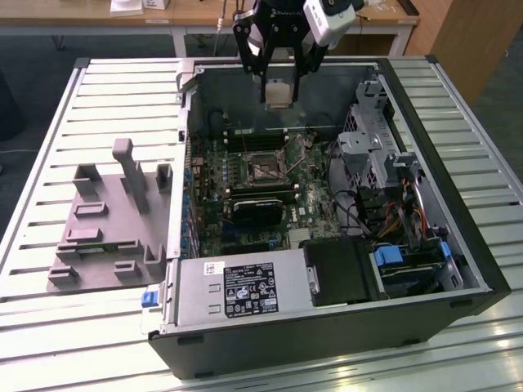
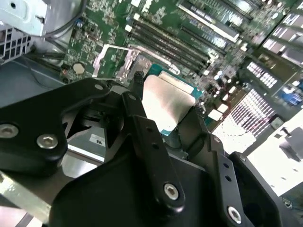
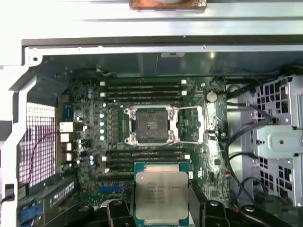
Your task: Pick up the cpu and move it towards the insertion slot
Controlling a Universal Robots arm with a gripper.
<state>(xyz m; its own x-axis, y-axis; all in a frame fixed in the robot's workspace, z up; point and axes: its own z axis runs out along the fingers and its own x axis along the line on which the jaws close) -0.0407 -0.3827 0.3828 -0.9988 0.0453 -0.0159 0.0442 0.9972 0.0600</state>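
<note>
Grey plastic fixture (image 1: 110, 220) lies on slatted table (image 1: 49, 204), at exterior view's left, just beside open computer case (image 1: 327, 327). Gripper (image 1: 279, 82) hangs above case's far edge, fingers (image 3: 201, 213) clamped on cpu (image 1: 279, 92), chip lifted clear of motherboard (image 1: 245, 188). In first wrist view, cpu (image 3: 161, 195) sits metal top up between jaws, over memory slots (image 3: 144, 158). Insertion slot (image 1: 265, 166) lies below gripper, mid-board, frame open, apart from cpu. Drive cage (image 1: 376, 147) and cable bundle (image 1: 400, 220) occupy case at exterior view's right.
</note>
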